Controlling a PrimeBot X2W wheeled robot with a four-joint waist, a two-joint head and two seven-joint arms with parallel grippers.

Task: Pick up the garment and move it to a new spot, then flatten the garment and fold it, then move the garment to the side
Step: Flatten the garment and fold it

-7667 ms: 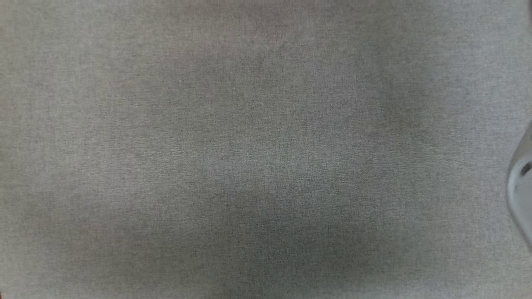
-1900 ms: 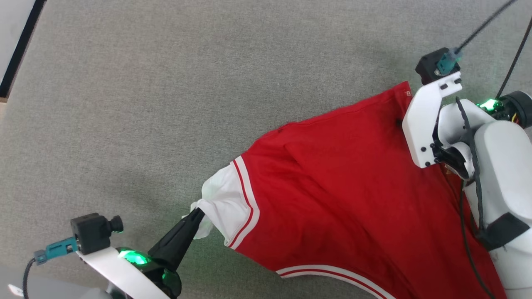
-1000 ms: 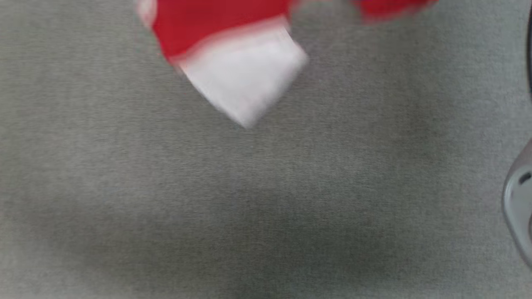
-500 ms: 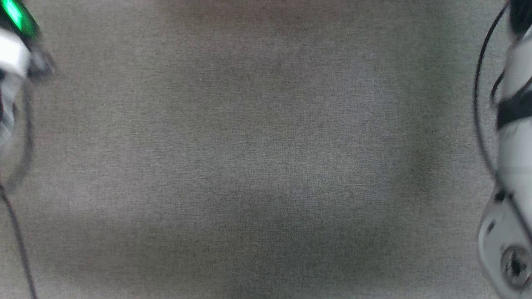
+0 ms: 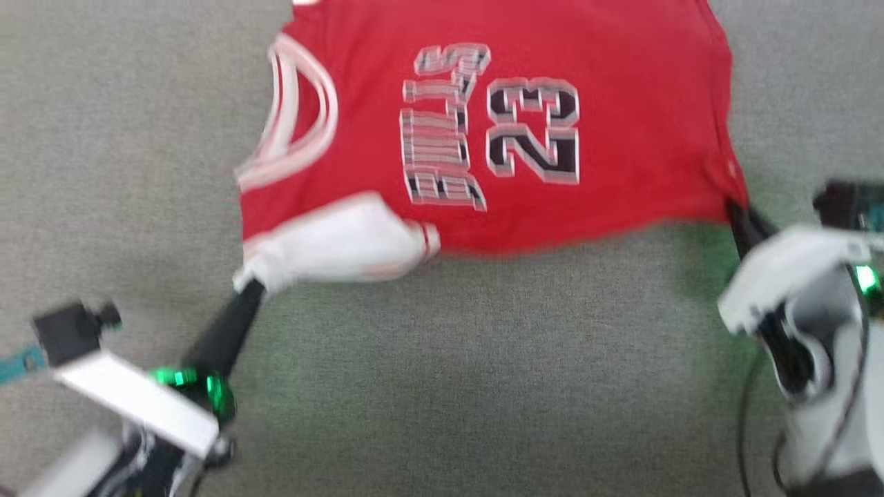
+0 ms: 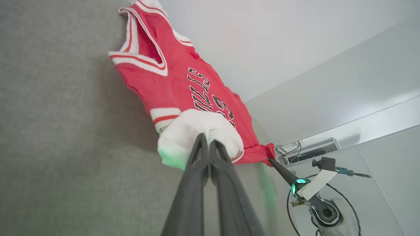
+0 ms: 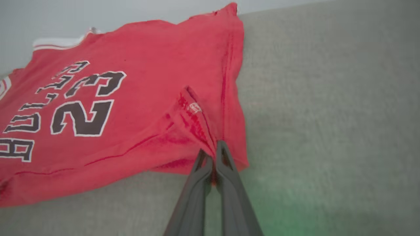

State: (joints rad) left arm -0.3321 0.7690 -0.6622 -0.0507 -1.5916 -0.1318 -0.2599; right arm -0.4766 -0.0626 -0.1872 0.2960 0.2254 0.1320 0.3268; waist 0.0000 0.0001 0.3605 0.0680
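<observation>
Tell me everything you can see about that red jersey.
The garment is a red jersey of thin fabric, with black block lettering and a 23 outlined in white, and red-and-white striped trim round its openings. It lies spread, lettering up, over the grey surface, somewhat wrinkled. The left gripper is shut on a bunched white panel at one near corner; the right gripper is shut on the red hem corner at the other, so the near edge is stretched between them.
</observation>
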